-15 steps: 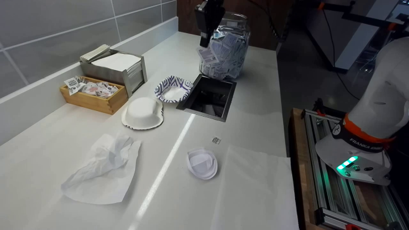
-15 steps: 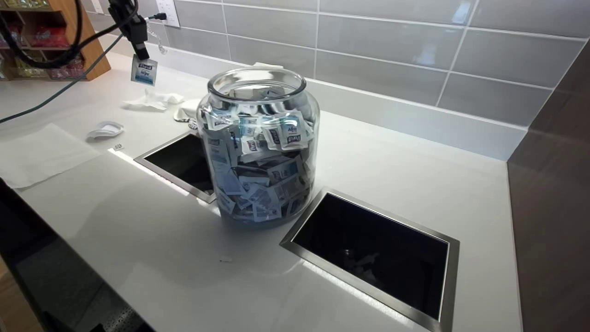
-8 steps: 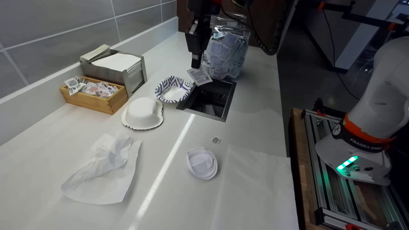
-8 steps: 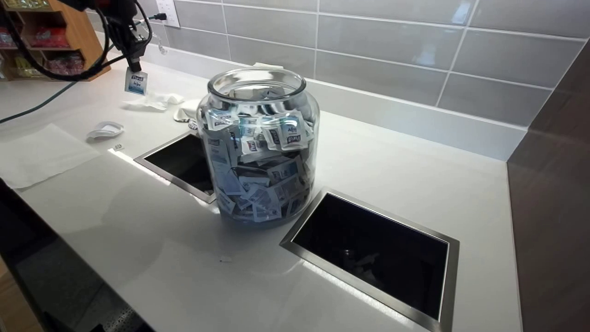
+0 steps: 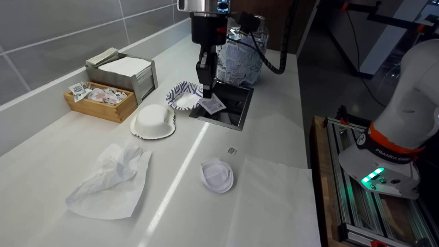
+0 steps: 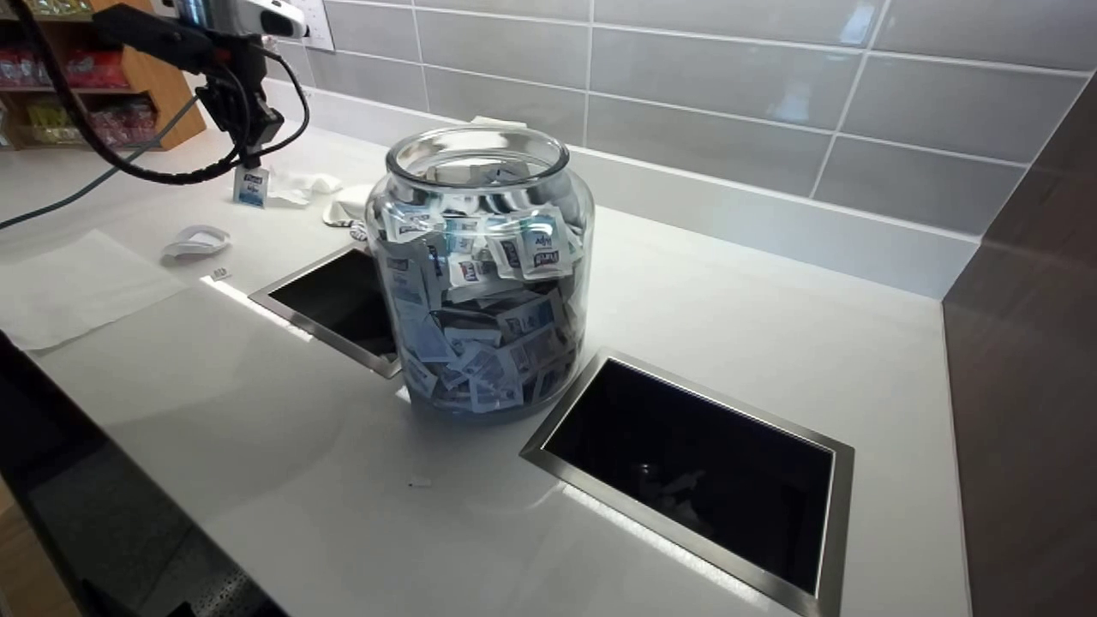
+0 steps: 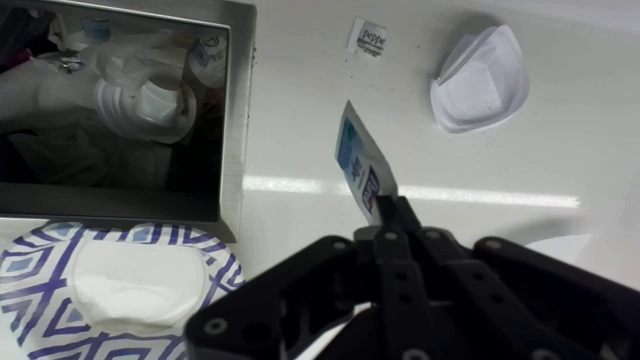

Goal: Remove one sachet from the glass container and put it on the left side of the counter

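Wrist view: black gripper (image 7: 393,202) pinched narrow on edge of blue-and-white sachet (image 7: 361,162), held above counter (image 7: 295,95); loose waste (image 7: 142,107) plain inside metal-rimmed opening (image 7: 237,125). Both exterior views: sachet outside glass container (image 6: 480,183), well apart from it; container upright, holding many more sachets (image 6: 527,317). Only in an exterior view: wooden box (image 5: 99,109) of small packets (image 5: 103,95). Only in an exterior view: another metal-rimmed opening (image 6: 837,514), just beside container.

The sachet (image 7: 360,159) is white and blue; one bowl (image 7: 137,285) white (purple-patterned).
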You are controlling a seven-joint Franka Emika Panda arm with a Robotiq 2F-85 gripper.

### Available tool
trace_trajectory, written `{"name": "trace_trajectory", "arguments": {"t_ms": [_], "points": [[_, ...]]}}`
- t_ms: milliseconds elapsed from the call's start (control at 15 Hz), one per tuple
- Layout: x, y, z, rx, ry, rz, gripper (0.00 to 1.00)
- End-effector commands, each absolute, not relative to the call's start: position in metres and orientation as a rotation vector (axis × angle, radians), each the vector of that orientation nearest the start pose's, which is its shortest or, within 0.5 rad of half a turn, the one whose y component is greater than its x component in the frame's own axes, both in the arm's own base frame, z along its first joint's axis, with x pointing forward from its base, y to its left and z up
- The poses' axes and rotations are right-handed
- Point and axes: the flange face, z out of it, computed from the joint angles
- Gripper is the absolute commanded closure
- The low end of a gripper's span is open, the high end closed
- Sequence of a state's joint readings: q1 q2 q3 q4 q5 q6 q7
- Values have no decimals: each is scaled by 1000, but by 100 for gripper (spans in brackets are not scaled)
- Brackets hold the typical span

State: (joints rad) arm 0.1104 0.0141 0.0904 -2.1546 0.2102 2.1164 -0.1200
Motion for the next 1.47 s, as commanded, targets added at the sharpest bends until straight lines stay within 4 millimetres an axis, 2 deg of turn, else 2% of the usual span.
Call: {"name": "trace_trajectory", "arguments": {"t_ms": [0,200,267,333,1000,1200,1400], "points": [[527,128,375,-2916,-384,159,100],[528,133,368,-2907,-420,187,100],[529,134,367,-2903,-429,193,74],[530,135,366,-2904,-435,197,73],[535,134,367,-2895,-454,250,0],[536,134,371,-2906,-470,262,0],[540,136,396,-2952,-455,239,0]]}}
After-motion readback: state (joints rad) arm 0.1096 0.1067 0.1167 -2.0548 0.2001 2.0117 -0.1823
